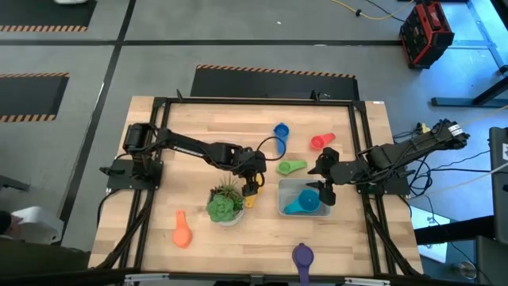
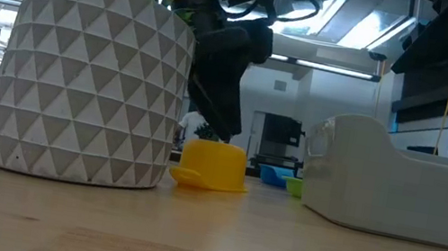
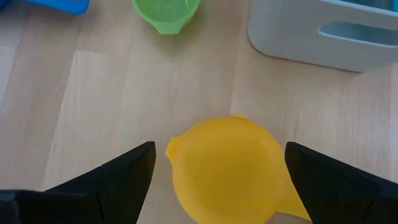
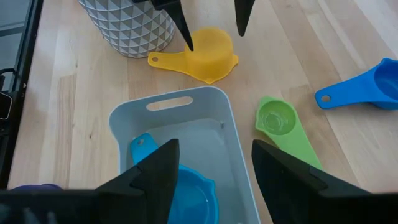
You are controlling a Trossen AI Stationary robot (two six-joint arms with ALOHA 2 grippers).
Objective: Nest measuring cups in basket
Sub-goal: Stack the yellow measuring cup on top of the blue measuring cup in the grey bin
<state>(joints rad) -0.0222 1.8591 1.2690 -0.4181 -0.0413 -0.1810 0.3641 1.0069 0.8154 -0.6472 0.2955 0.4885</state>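
Pickup of the small yellow plastic measuring cup (image 3: 227,168) beside the translucent grey rectangular basket (image 4: 227,118) is begun: left gripper (image 3: 217,177) jaws spread astride it, closure judged next; right gripper (image 4: 211,177) half-spread, empty, above the basket.

In the low view the plant pot (image 2: 90,80) hides much of the left arm. The teal cup (image 4: 186,196) in the basket (image 4: 239,155) sits partly behind the right gripper's fingers (image 4: 155,177). The blue cup (image 3: 53,5) is cut off at the frame's edge.
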